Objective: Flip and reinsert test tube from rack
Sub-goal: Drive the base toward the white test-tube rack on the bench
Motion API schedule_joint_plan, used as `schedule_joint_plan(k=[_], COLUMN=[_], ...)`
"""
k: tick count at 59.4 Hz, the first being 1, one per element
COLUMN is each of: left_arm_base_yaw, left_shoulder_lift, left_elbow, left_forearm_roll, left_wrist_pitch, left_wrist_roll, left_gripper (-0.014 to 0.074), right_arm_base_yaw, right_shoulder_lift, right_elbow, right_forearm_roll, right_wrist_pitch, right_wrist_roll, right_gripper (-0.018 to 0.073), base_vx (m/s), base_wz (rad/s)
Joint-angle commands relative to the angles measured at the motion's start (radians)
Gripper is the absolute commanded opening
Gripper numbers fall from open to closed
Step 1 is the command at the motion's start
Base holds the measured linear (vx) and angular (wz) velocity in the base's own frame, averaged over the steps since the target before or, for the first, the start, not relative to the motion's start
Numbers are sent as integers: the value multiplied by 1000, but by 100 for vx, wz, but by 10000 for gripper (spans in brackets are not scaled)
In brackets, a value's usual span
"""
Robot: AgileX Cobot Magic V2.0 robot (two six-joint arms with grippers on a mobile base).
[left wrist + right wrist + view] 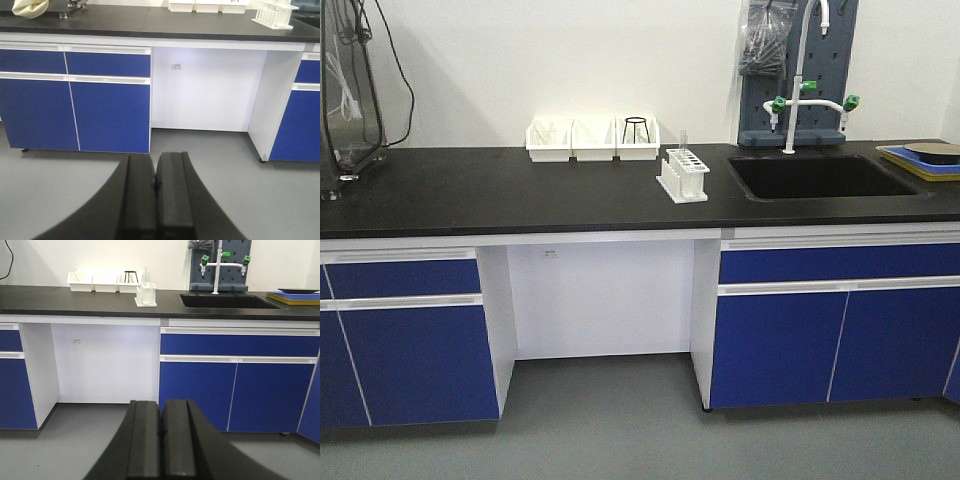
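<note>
While rack (683, 176) stands on counter (470, 190), bins (592, 138) behind, sink (820, 177) beside.

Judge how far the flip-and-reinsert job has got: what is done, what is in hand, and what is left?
Done: nothing visible; the test tube stands in the rack on the counter. In hand: nothing; the left hand and right hand are shut, empty, low, facing the cabinets. Left: reach the rack, pull the tube, flip it, reinsert it.

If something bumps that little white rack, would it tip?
Probably slides or tips easily: the rack looks small and plastic, so likely light. The test tube sticking up from it seems thin glass, likely fragile.
</note>
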Motion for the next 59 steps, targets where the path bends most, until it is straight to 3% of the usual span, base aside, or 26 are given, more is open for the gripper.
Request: schedule_joint_plan(k=[1,59], left_arm_base_yaw=[-7,-7], left_shoulder_lift=[-11,-11], left_elbow=[2,2], left_forearm_roll=[-5,-5], left_wrist_pitch=[-79,-79], left_wrist_roll=[0,0], left_gripper=[-6,-6], right_arm_base_yaw=[-4,-4], right_shoulder_lift=[-11,-11], right_elbow=[2,2], right_forearm_roll=[-5,-5], right_wrist_pitch=[-81,-81], right_wrist_roll=[-3,-3], right_gripper=[-8,-8], base_vx=[22,41], base_wz=[1,0])
